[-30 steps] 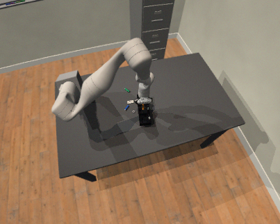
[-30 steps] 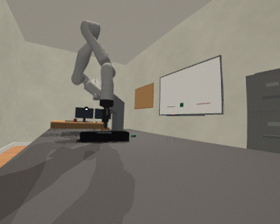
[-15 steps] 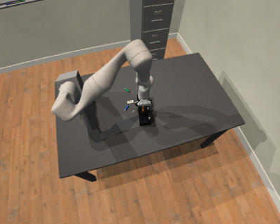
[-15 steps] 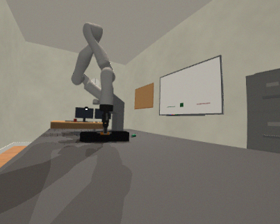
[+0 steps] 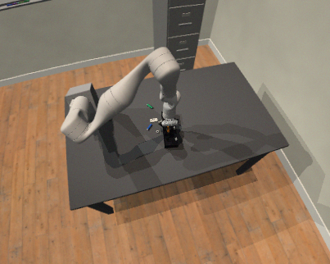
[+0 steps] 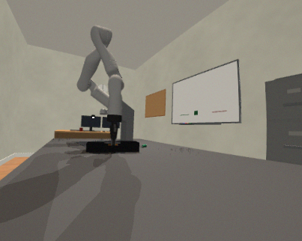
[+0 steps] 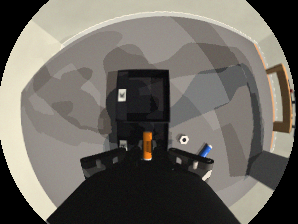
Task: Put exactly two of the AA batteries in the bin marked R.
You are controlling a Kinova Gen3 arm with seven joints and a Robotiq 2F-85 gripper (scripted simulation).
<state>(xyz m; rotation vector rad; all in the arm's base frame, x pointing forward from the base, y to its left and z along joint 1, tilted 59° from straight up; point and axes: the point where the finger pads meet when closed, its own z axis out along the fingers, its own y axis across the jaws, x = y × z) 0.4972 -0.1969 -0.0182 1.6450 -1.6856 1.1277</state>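
Note:
My gripper (image 5: 169, 128) (image 6: 113, 140) (image 7: 147, 145) is shut on an orange AA battery (image 5: 169, 129) (image 7: 148, 141) and holds it level just above the middle of a row of black bins (image 5: 172, 142) (image 6: 97, 147) (image 7: 157, 113). The row stands on the dark table (image 5: 219, 106) and carries a small white label that I cannot read. A blue battery-like piece (image 5: 149, 127) (image 7: 205, 151) lies on the table just left of the gripper. A green one (image 5: 150, 106) (image 6: 144, 145) lies farther back. I can see partly inside the bins.
A small white ring (image 5: 157, 130) (image 7: 184, 140) and a small pale object (image 5: 154, 120) lie between the blue piece and the gripper. The arm's grey base block (image 5: 83, 91) stands at the table's left edge. A filing cabinet (image 5: 186, 29) stands behind the table.

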